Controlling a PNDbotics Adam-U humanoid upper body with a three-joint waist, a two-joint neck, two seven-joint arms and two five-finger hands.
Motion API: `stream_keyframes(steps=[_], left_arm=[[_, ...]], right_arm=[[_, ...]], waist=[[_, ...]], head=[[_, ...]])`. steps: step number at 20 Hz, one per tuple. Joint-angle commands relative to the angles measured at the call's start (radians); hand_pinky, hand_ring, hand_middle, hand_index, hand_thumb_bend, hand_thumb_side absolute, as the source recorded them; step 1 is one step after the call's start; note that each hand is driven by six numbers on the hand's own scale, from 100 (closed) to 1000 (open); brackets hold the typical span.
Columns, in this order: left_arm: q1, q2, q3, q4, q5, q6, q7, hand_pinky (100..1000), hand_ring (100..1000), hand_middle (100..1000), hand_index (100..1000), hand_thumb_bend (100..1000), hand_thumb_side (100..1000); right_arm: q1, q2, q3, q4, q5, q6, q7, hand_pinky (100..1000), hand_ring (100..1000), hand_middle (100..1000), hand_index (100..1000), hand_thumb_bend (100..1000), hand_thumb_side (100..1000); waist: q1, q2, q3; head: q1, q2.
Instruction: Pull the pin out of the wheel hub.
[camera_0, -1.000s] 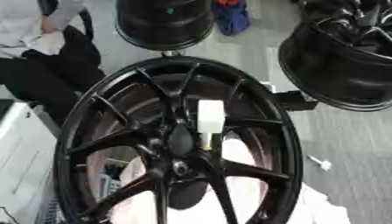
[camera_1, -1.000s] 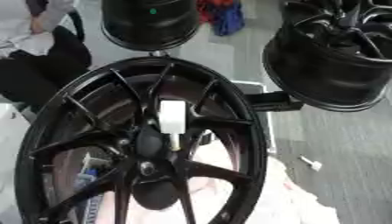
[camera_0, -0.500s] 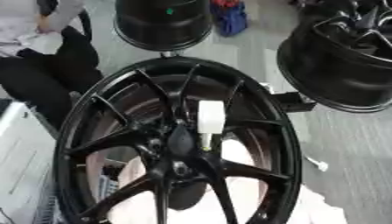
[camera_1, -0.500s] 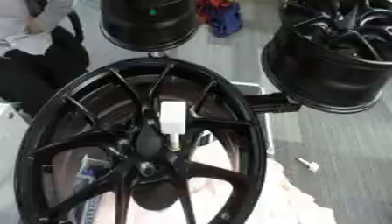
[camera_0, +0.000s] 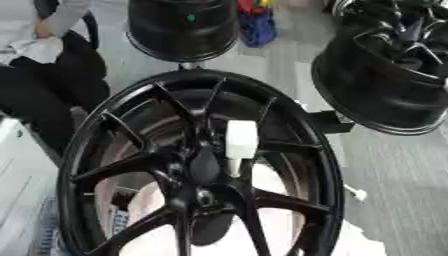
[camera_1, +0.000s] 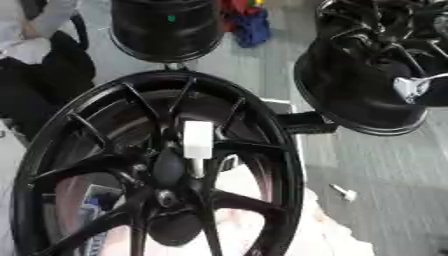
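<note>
Black spoked wheel hub (camera_0: 201, 165) upright, filling centre frame, white pin (camera_0: 241, 140) seated at 1 o'clock of its centre boss, only right robot hand visible, fingers' state cannot tell, second black wheel (camera_0: 385, 70) at 2 o'clock.

Little of the robot's own body can be made out: only the silver right gripper at the upper right of the right eye view.
</note>
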Motion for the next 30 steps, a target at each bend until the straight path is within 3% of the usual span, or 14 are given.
stream_keyframes(steps=[1,11,14,21,26,30], left_arm=[[-0.018,0.031,-0.003,-0.017,0.002,-0.003,-0.007,625,525,530,696,204,328],[-0.037,0.04,-0.013,-0.017,0.005,-0.006,-0.019,624,525,530,696,202,329],[-0.038,0.043,-0.014,-0.017,0.004,-0.006,-0.02,624,525,530,696,199,331],[-0.04,0.049,-0.013,-0.017,0.003,-0.006,-0.02,624,526,530,696,202,330],[-0.043,0.05,-0.009,-0.017,0.013,-0.007,-0.015,625,526,531,696,203,332],[-0.044,0.05,-0.008,-0.017,0.017,-0.008,-0.015,624,526,530,696,201,333]], right_arm=[[-0.033,-0.036,0.017,-0.01,0.008,-0.039,0.023,1000,849,794,866,100,325],[-0.194,0.005,0.14,-0.01,-0.014,-0.094,0.122,1000,851,800,870,100,339],[-0.253,0.026,0.183,-0.01,-0.011,-0.106,0.166,1000,855,809,875,100,381],[-0.432,0.12,0.286,-0.01,0.01,-0.126,0.268,1000,856,810,875,100,378],[-0.512,0.175,0.342,-0.01,0.018,-0.129,0.321,1000,863,821,884,100,400],[-0.568,0.214,0.383,-0.01,0.05,-0.165,0.351,1000,870,831,887,100,435]], waist=[[0.002,-0.012,0.003],[-0.012,0.004,0.025],[-0.018,0.006,0.03],[-0.027,0.007,0.035],[-0.031,0.008,0.044],[-0.034,0.009,0.05]], head=[[-0.013,-0.021],[-0.053,-0.017],[-0.07,-0.015],[-0.093,-0.017],[-0.112,-0.022],[-0.119,-0.035]])
